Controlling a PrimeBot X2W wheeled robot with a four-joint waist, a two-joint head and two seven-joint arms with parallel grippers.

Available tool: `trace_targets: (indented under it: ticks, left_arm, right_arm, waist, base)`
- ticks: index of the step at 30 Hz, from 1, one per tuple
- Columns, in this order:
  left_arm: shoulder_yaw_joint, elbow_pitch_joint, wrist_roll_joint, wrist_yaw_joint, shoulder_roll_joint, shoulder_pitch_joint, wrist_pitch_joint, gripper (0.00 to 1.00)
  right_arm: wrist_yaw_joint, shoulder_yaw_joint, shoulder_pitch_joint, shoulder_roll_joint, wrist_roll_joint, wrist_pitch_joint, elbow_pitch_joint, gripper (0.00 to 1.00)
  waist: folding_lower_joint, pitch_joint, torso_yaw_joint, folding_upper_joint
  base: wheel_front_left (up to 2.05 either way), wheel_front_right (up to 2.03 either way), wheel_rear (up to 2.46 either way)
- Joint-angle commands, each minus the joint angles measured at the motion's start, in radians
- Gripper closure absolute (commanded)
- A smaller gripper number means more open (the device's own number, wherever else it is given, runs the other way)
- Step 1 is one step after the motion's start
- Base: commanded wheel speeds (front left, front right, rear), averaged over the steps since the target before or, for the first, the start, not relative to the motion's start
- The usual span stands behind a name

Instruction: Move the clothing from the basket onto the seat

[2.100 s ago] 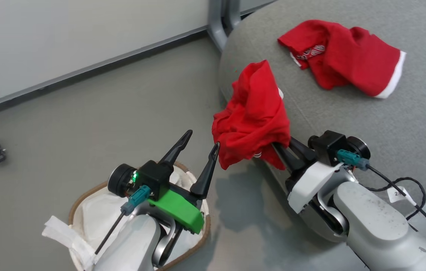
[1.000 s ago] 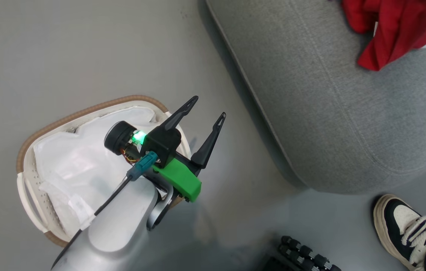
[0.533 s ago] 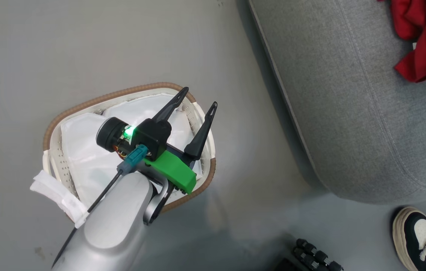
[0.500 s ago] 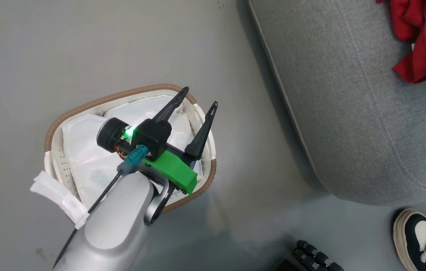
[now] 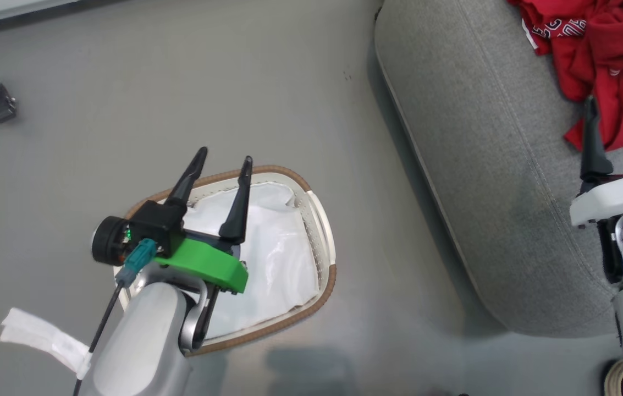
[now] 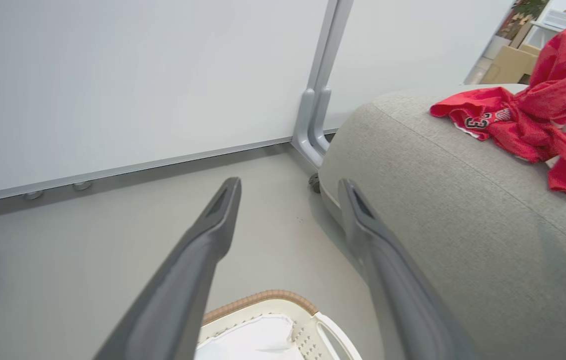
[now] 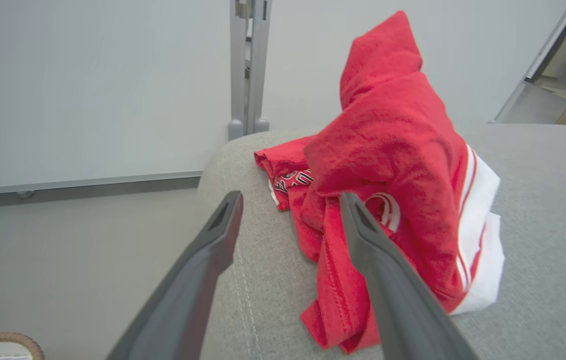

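Right gripper (image 5: 615, 102): fingers spread, nothing between them. 2.1 s ago it was pinching a red garment at the seat's near edge, so that piece has been let go.

Clothing (image 5: 591, 38): one rumpled heap on top of the seat (image 5: 481, 143), both pieces together. In the right wrist view one fold stands up in a peak. One of my right fingers overlaps the heap's hem there; I cannot tell whether it touches or stops just short.

Left gripper (image 5: 224, 160): spread, empty, hanging over the basket (image 5: 329, 258), as in the earlier frames.

Basket: on the floor (image 5: 124, 99) near the seat, apart from it. What I see of its inside is white liner (image 5: 278, 258), no red. My left arm (image 5: 141, 330) covers the near part, so that part is unchecked.

Note: my head camera has swung between frames. The shifts of basket and seat in the view are mine, not theirs.

Judgement: the transfer looks complete. Left to do: back the right gripper off without snagging the hem, then check the hidden part of the basket.
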Motion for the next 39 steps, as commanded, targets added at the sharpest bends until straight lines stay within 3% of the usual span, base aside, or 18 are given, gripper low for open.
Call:
trace_targets:
  ticks: [1,10,17,22,29,34,38,39]
  left_arm:
    - [0.031,-0.011,0.014,0.011,-0.003,0.028,0.000,0.00]
    - [0.230,-0.043,0.108,0.058,-0.024,0.140,0.000,0.00]
    - [0.334,-0.028,0.126,0.041,-0.044,0.233,0.000,0.00]
    - [0.357,-0.024,0.156,0.013,-0.050,0.300,0.000,0.00]
    - [0.383,-0.033,0.178,0.008,-0.057,0.384,0.000,0.00]
    - [0.359,-0.042,0.136,0.024,-0.057,0.416,0.000,0.00]
    - [0.338,-0.035,0.094,0.012,-0.057,0.425,0.000,0.00]
    - [0.335,-0.031,0.090,0.016,-0.058,0.413,0.000,1.00]
  right_arm:
    - [-0.001,0.014,0.024,0.011,-0.007,-0.004,-0.024,0.00]
    - [-0.001,0.069,0.082,0.102,-0.020,-0.005,-0.058,0.00]
    - [-0.001,0.109,0.146,0.143,-0.030,-0.005,-0.030,0.00]
    - [-0.001,0.114,0.214,0.158,-0.033,-0.005,-0.018,0.00]
    - [-0.001,0.094,0.301,0.172,-0.026,-0.005,-0.012,0.00]
    - [-0.001,0.107,0.335,0.176,-0.028,-0.005,-0.006,0.00]
    - [-0.001,0.118,0.335,0.179,-0.031,-0.005,-0.003,0.00]
    - [0.000,0.120,0.330,0.184,-0.026,0.000,-0.003,1.00]
  waist:
    - [0.0000,-0.070,0.059,0.0000]
    - [0.0000,-0.155,0.160,0.0000]
    - [0.0000,-0.213,0.207,0.0000]
    - [0.0000,-0.253,0.225,0.0000]
    - [0.0000,-0.306,0.235,0.0000]
    - [0.0000,-0.324,0.233,0.0000]
    - [0.0000,-0.325,0.227,0.0000]
    - [0.0000,-0.326,0.227,0.0000]
  base:
    - [0.00,0.00,0.00]
    - [0.00,0.00,0.00]
    - [0.00,0.00,0.00]
    - [0.00,0.00,0.00]
    - [0.00,0.00,0.00]
    - [0.00,0.00,0.00]
    - [0.00,0.00,0.00]
    - [0.00,0.00,0.00]
